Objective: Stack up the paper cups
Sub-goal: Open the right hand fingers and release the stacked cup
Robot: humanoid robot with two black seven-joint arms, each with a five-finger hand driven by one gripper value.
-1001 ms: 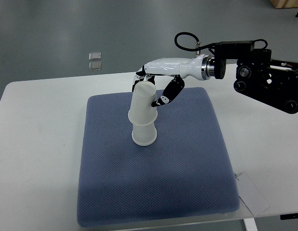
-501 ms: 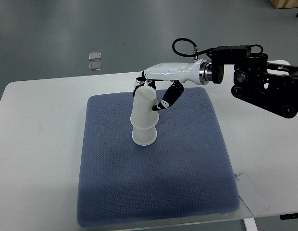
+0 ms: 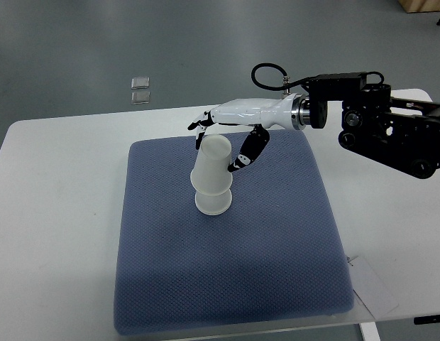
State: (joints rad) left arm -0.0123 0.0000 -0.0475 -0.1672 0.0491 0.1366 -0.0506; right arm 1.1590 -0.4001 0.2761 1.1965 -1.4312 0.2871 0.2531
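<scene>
Two white paper cups stand upside down on the blue-grey mat point(image 3: 227, 270), one over the other. The upper cup point(image 3: 211, 165) leans slightly to the right over the lower cup point(image 3: 212, 202). My right hand point(image 3: 217, 148) reaches in from the right at the upper cup's top. Its fingers point(image 3: 199, 128) are spread behind the cup and its thumb point(image 3: 243, 156) hangs just right of it. The hand is open and no longer wraps the cup. The left arm does not show.
The mat lies on a white table point(image 3: 57, 213). The right arm's black forearm point(image 3: 390, 128) hangs over the table's far right. A white paper slip point(image 3: 372, 284) lies near the front right corner. Two small clear items point(image 3: 140, 89) lie on the floor beyond.
The upper cup has slid down further over the lower one. My right hand's fingers have uncurled from the cup and spread, and the hand has dropped slightly.
</scene>
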